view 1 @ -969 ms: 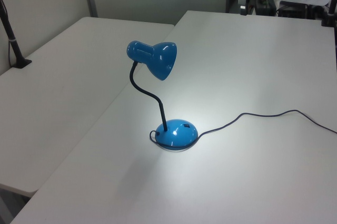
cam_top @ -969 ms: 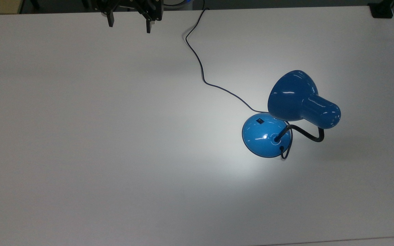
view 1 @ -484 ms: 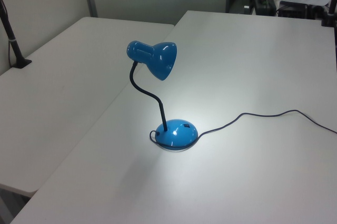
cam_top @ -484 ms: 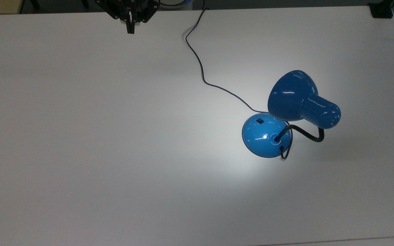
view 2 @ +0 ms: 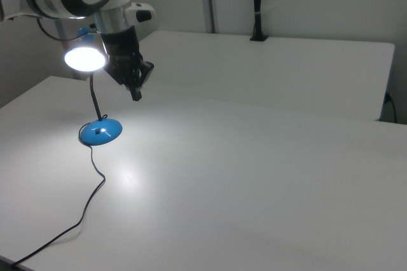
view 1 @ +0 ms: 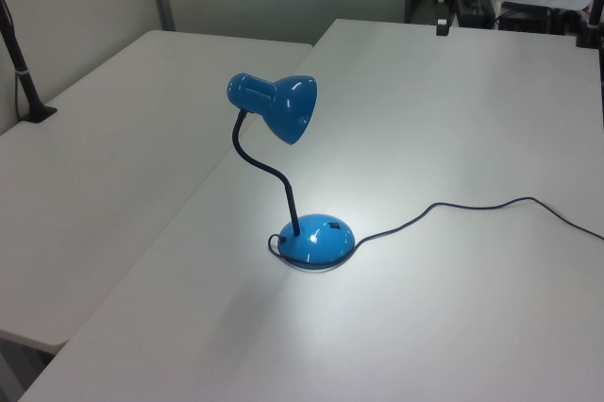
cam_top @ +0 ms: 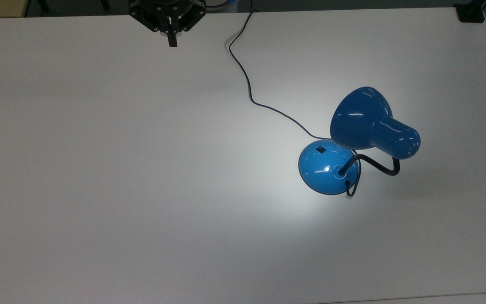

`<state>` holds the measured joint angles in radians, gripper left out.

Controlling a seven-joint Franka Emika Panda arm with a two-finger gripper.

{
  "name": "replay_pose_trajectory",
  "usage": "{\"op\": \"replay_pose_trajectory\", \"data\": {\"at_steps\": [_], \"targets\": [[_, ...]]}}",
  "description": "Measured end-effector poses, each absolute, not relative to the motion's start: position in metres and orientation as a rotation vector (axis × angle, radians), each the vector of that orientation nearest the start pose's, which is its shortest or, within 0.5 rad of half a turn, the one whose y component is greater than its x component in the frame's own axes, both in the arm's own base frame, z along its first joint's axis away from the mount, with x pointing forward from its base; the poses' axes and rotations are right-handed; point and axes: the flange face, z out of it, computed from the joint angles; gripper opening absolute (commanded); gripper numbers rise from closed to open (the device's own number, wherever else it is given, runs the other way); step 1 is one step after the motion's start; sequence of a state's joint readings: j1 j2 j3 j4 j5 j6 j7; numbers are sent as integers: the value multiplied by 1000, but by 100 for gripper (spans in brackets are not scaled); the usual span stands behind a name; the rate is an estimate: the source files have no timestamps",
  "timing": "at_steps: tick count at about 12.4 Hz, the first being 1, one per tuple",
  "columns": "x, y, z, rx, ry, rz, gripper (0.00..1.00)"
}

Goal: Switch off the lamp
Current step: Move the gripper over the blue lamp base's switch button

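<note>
Fingers (cam_top: 172, 42) pressed together hover at the table's (cam_top: 99, 169) far edge, well apart from the lit lamp (cam_top: 329, 166); pressing its domed base off-centre might slide it instead of flipping the switch (cam_top: 320, 149)

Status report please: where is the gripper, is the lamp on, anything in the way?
Gripper shut, empty, at the top view's upper edge, far from the lamp. Lamp lit, switch untouched. Cord trails between them.

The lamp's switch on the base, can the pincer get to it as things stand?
Probably yes. The switch sits on the part of the base not covered by the shade, with bare table toward the shut pincer.
</note>
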<state>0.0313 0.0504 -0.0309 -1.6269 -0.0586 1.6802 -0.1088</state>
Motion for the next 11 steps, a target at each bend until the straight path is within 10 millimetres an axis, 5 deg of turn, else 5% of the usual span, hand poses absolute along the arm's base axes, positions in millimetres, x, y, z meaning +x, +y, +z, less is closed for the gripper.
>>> {"op": "replay_pose_trajectory", "data": {"at_steps": [3,7,11], "targets": [[582,26,550,-3160,-368,54,0],[579,114,462,-3118,-632,13,0],[582,162,409,-3079,-796,-18,0]]}}
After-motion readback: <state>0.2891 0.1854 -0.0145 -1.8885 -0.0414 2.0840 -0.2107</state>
